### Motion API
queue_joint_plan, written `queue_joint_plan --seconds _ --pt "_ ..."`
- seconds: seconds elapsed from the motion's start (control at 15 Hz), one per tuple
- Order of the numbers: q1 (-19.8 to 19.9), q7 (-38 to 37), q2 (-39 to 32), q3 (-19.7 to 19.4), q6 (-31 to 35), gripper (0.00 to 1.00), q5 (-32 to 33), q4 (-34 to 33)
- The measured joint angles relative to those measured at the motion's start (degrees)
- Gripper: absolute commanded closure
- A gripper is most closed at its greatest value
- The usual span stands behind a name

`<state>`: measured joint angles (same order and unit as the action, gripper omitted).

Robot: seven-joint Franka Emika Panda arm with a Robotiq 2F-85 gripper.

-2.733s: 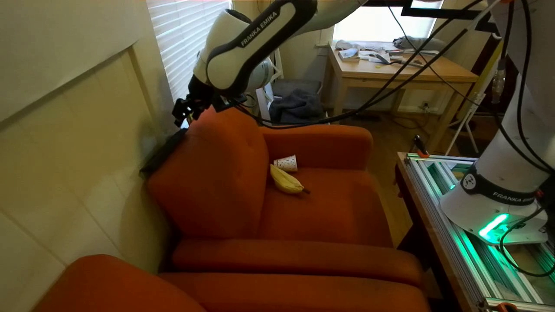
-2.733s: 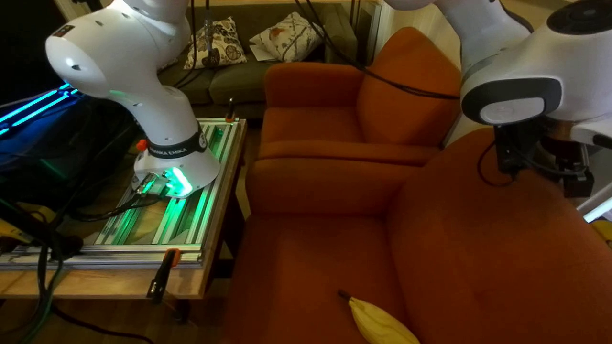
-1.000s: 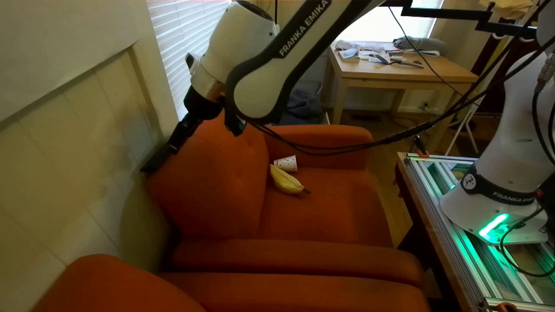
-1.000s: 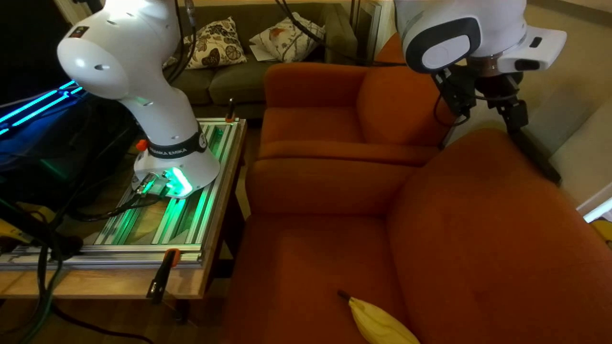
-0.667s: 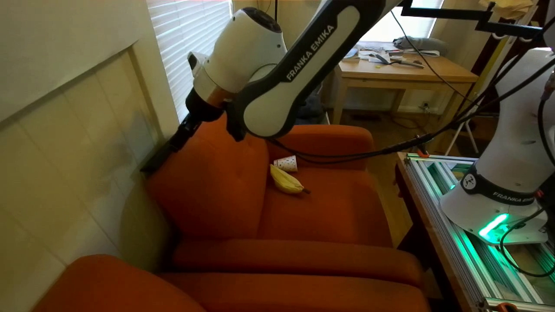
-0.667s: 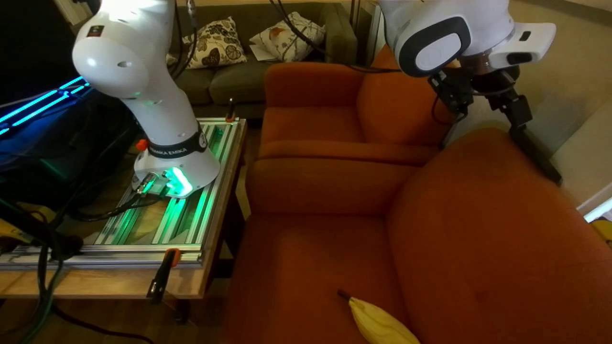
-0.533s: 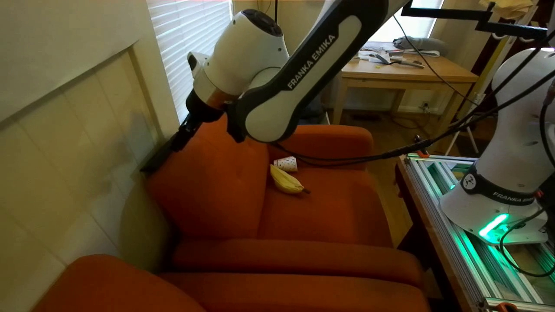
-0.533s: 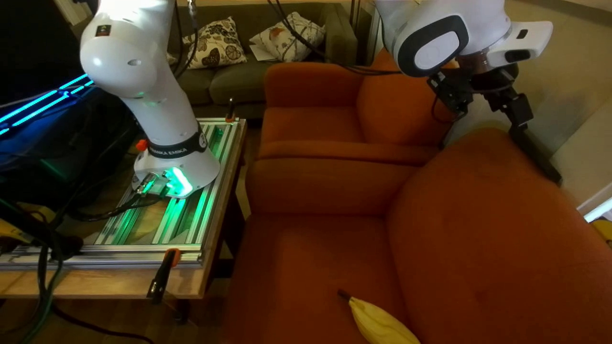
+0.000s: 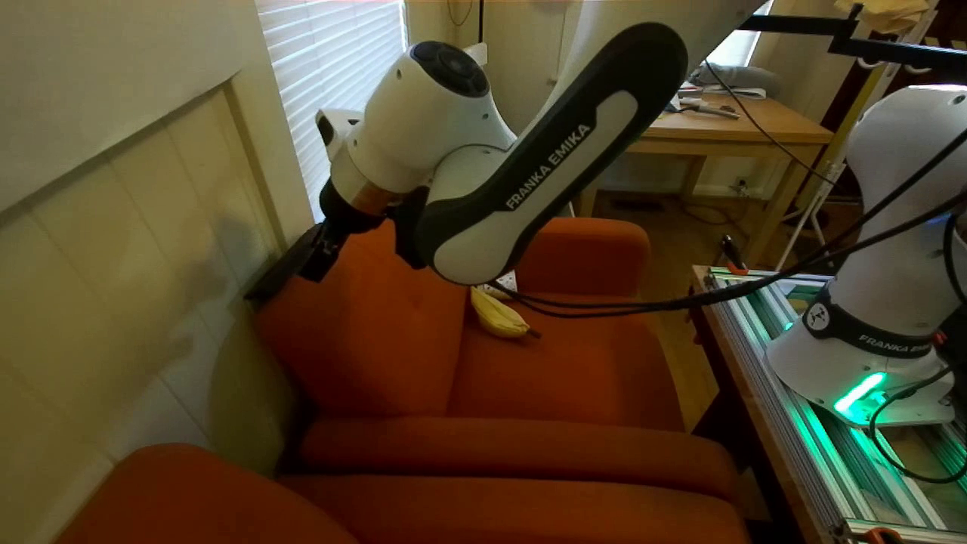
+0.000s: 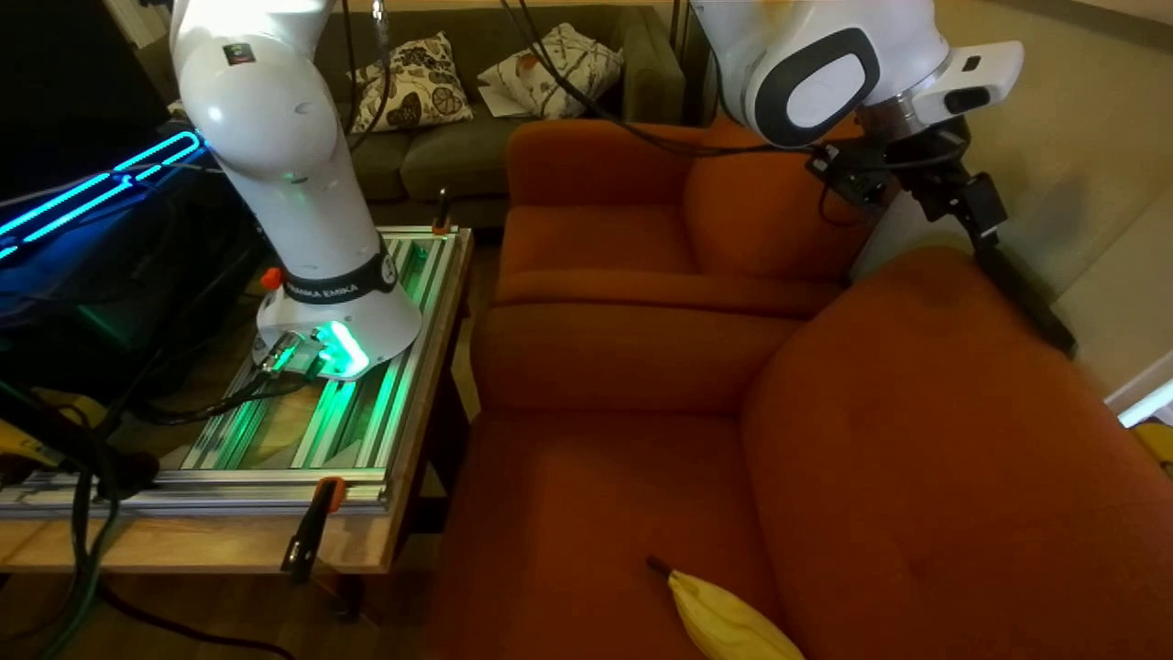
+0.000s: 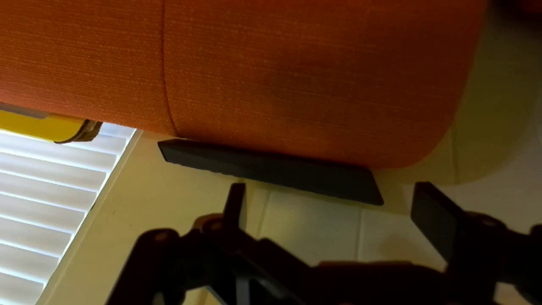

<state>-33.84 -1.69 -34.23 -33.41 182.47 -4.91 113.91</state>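
Gripper (image 11: 330,186) low in the wrist view, jaws spread wide, nothing gripped. Just beyond them, mid-frame, a black bar (image 11: 271,167) lies along the top of an orange chair back (image 11: 296,76), beside the pale wall (image 11: 309,228); my guess is that chair and wall together prop it there. Its right end, in that view, falls between the jaws; whether they touch it, I can't tell. Arm (image 9: 548,170) slants down from the upper right in an exterior view, probably to clear the cushion. Banana (image 9: 498,315) rests on the seat (image 9: 574,363) in both exterior views; spotted cup (image 9: 508,280) beside it, half hidden behind arm and cables. Clamp (image 10: 310,536) at lower left bites the tabletop (image 10: 202,545) edge, presumably pinning the metal frame (image 10: 229,490).
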Motion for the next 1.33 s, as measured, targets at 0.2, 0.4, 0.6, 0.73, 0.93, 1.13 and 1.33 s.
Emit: queue_joint_plan --seconds 0.2,0.4,0.6,0.73,0.93,1.13,1.33 --pt "-3.9 -0.8 -2.0 -3.6 0.0 0.00 0.0 0.0" --pt "-7.1 -1.4 -3.8 -6.6 0.0 0.00 0.0 -0.1" --pt "-9.8 -2.2 -5.4 -9.0 0.0 0.00 0.0 -0.2" --pt "-10.9 -3.0 -6.5 -10.1 0.0 0.00 0.0 -0.3" --pt "-12.3 -4.4 -8.5 -11.6 0.3 0.00 0.0 -0.9" --pt "-13.4 -6.3 -10.9 -12.9 0.8 0.00 0.0 -2.1" --pt "-13.9 -8.0 -13.4 -13.8 1.3 0.00 -0.2 -3.7"
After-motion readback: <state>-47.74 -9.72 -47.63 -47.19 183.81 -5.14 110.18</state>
